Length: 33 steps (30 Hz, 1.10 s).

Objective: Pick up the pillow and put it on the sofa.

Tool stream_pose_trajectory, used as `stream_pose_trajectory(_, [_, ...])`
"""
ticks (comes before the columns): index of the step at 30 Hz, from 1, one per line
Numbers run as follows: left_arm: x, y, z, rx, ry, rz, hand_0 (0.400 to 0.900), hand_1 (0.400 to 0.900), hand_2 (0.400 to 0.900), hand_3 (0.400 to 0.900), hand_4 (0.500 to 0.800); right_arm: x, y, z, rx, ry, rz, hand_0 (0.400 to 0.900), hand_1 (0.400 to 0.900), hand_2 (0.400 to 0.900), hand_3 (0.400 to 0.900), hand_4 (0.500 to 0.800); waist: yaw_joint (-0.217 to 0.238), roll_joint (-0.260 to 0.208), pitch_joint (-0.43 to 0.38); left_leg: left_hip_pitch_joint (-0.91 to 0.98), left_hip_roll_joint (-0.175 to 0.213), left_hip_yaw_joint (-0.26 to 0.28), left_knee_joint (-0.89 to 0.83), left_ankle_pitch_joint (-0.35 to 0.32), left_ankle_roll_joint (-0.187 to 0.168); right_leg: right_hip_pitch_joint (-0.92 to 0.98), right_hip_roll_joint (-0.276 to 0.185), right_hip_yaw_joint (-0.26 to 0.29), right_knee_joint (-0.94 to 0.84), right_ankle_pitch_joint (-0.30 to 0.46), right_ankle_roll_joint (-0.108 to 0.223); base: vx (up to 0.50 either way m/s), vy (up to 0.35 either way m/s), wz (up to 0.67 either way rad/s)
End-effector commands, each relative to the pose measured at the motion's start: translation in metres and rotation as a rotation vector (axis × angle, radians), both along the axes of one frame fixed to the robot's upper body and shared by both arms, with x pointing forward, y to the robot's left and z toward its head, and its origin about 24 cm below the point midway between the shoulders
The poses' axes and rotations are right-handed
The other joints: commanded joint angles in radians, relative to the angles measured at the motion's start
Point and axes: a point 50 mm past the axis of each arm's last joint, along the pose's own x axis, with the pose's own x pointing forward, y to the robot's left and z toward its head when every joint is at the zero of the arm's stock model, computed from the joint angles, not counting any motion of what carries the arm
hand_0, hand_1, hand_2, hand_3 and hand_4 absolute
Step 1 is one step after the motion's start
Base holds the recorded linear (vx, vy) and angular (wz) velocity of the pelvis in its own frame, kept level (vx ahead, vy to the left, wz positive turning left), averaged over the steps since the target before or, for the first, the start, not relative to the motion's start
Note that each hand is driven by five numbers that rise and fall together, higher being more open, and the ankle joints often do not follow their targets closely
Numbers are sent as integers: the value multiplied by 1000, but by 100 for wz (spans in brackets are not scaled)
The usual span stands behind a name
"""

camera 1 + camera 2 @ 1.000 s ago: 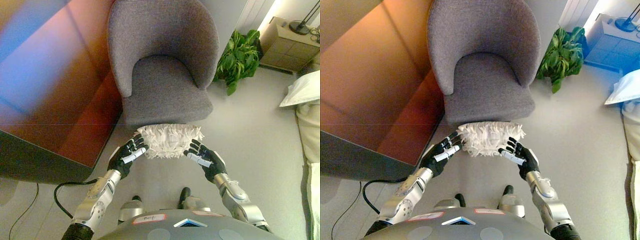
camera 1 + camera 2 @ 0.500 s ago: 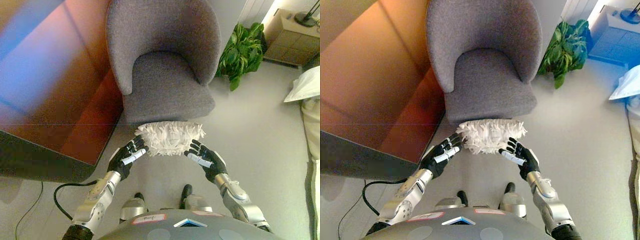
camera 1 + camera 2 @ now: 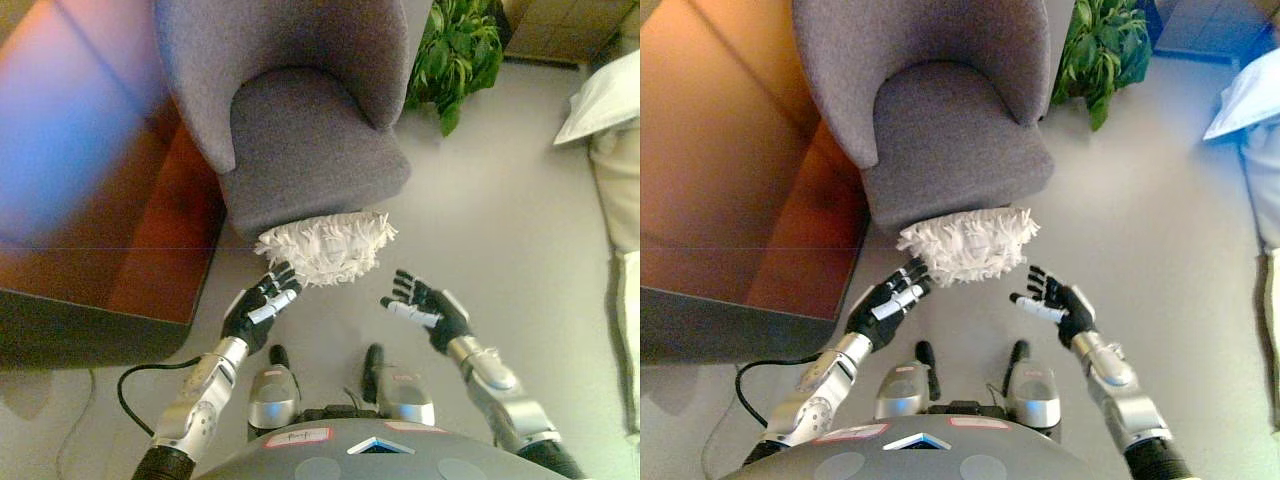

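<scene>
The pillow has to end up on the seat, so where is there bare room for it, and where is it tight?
The grey chair's seat is bare, bordered by its curved back and sides. Open floor lies right of the pillow, toward the plant. It is tight on the left, where the wooden furniture stands close beside the chair. The left hand is near the pillow, the right hand apart.

Pale grey floor (image 3: 500,200), reddish-brown wooden cabinet (image 3: 90,200), leafy green plant (image 3: 455,50), white bedding (image 3: 605,90)
</scene>
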Motion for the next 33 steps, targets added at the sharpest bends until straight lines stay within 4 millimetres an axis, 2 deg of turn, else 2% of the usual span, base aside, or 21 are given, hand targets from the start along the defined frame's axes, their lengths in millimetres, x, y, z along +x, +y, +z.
stream_pose_trajectory(1, [11, -11, 27, -58, -205, -24, 900, 900, 900, 900, 800, 29, -2, 38, 16, -256, 21, 900, 900, 900, 900, 800, 23, 17, -26, -184, 26, 38, -196, 321, -25, 238, 17, 20, -227, 26, 38, 394, 206, -16])
stream_pose_trajectory(2, [13, -12, 27, -46, -204, -8, 900, 900, 900, 900, 800, 31, -1, 38, 16, -252, 20, 900, 900, 900, 900, 800, 19, 21, -25, -174, 35, 61, -177, 307, -14, 239, 12, 7, -182, -4, 32, 461, 181, -9])
stream_pose_trajectory(3, [15, -8, 28, -48, -197, 17, 900, 900, 900, 900, 800, 32, 0, 37, 26, -242, 17, 900, 900, 900, 900, 800, 11, 7, -26, -166, 23, 67, -144, 250, 0, 254, -7, 4, -133, -45, 40, 377, 131, -6])
stream_pose_trajectory(5, [15, -8, 28, -48, -197, 17, 900, 900, 900, 900, 800, 32, 0, 37, 26, -242, 17, 900, 900, 900, 900, 800, 11, 7, -26, -166, 23, 67, -144, 250, 0, 254, -7, 4, -133, -45, 40, 243, 85, -4])
stream_pose_trajectory(6, [19, 0, 31, -35, -204, 11, 900, 900, 900, 900, 800, 30, 3, 36, 59, -228, 6, 900, 900, 900, 900, 800, 23, -17, -35, -174, 8, 78, -86, 135, 59, 276, -38, -18, -79, -76, 63, 513, 231, -11])
stream_pose_trajectory(7, [17, 4, 33, 5, -218, -20, 900, 900, 900, 900, 800, 27, 5, 34, 86, -214, -5, 900, 900, 900, 900, 800, 36, -32, -48, -175, -6, 70, -54, 84, 91, 278, -59, -34, -22, -84, 83, 703, 336, -7])
stream_pose_trajectory(8, [14, 6, 33, 32, -214, -38, 900, 900, 900, 900, 800, 26, 8, 32, 97, -203, -12, 900, 900, 900, 900, 800, 45, -44, -60, -169, -23, 63, -42, 60, 113, 256, -83, -41, 51, -66, 114, 551, 286, 3])
stream_pose_trajectory(10, [12, 12, 33, 46, -196, -45, 900, 900, 900, 900, 800, 27, 9, 31, 102, -199, -29, 900, 900, 900, 900, 800, 60, -61, -79, -174, -56, 55, -22, 25, 144, 244, -106, -42, 129, -39, 147, 417, 254, 7])
stream_pose_trajectory(12, [11, 14, 34, 71, -192, -87, 900, 900, 900, 900, 800, 28, 15, 32, 117, -210, -60, 900, 900, 900, 900, 800, 79, -82, -116, -154, -127, 64, -56, -13, 190, 230, -129, -47, 270, 82, 192, 374, 304, 17])
stream_pose_trajectory(14, [11, 14, 34, 90, -191, -104, 900, 900, 900, 900, 800, 29, 19, 32, 103, -225, -69, 900, 900, 900, 900, 800, 75, -79, -134, -111, -167, 66, -93, -39, 216, 143, -154, -41, 413, 141, 210, 309, 284, 23])
stream_pose_trajectory(15, [13, 15, 35, 91, -188, -90, 900, 900, 900, 900, 800, 30, 22, 33, 82, -238, -57, 900, 900, 900, 900, 800, 69, -72, -136, -83, -182, 60, -112, -50, 222, 85, -166, -39, 450, 146, 205, 288, 210, 19])
stream_pose_trajectory(19, [23, 17, 43, 71, -201, -93, 900, 900, 900, 900, 800, 33, 21, 35, -65, -274, 8, 900, 900, 900, 900, 800, 44, -53, -131, -23, -189, 32, -142, -53, 200, -26, -152, -66, 357, 83, 168, 201, 24, 32])
stream_pose_trajectory(21, [27, 14, 45, 72, -203, -117, 900, 900, 900, 900, 800, 35, 12, 35, -209, -296, 36, 900, 900, 900, 900, 800, 29, -41, -116, 10, -176, 10, -134, -59, 180, -65, -179, -79, 279, 98, 150, 199, -124, 52])
stream_pose_trajectory(22, [28, 14, 44, 73, -197, -117, 900, 900, 900, 900, 800, 36, 7, 36, -265, -302, 49, 900, 900, 900, 900, 800, 21, -43, -108, 24, -168, 3, -127, -66, 168, -78, -209, -77, 225, 140, 153, 186, -202, 52])
stream_pose_trajectory(23, [29, 15, 44, 78, -189, -116, 900, 900, 900, 900, 800, 39, 1, 38, -331, -318, 65, 900, 900, 900, 900, 800, 13, -50, -100, 29, -154, 12, -113, -58, 158, -99, -252, -87, 149, 225, 154, 246, -291, 58])
stream_pose_trajectory(26, [26, 19, 42, 84, -170, -112, 900, 900, 900, 900, 800, 45, -10, 45, -517, -362, 103, 900, 900, 900, 900, 800, -2, -80, -93, 66, -130, -18, -79, -123, 116, -104, -343, -44, -44, 372, 225, 324, -350, 59])
stream_pose_trajectory(27, [26, 20, 41, 89, -165, -106, 900, 900, 900, 900, 800, 49, -13, 48, -596, -377, 131, 900, 900, 900, 900, 800, -6, -91, -88, 64, -120, -19, -66, -124, 111, -121, -374, -29, -75, 432, 231, 276, -315, 56])
stream_pose_trajectory(28, [25, 21, 41, 92, -163, -101, 900, 900, 900, 900, 800, 51, -14, 50, -632, -385, 145, 900, 900, 900, 900, 800, -6, -92, -85, 63, -113, -26, -58, -132, 109, -124, -380, -23, -79, 448, 235, 211, -278, 52])
stream_pose_trajectory(30, [23, 27, 40, 96, -145, -77, 900, 900, 900, 900, 800, 60, -22, 56, -760, -404, 182, 900, 900, 900, 900, 800, 16, -97, -77, 65, -72, -41, -27, -138, 95, -107, -385, -69, -90, 403, 238, 238, -241, 42])
stream_pose_trajectory(32, [23, 29, 40, 102, -141, -67, 900, 900, 900, 900, 800, 65, -25, 61, -817, -421, 191, 900, 900, 900, 900, 800, 27, -100, -71, 45, -42, -64, 13, -142, 83, -89, -378, -91, -90, 366, 231, 171, -234, 47])
stream_pose_trajectory(33, [24, 30, 42, 103, -150, -68, 900, 900, 900, 900, 800, 72, -28, 66, -862, -440, 197, 900, 900, 900, 900, 800, 39, -98, -58, 26, -8, -73, 36, -134, 70, -90, -364, -102, -83, 330, 225, 105, -221, 51])
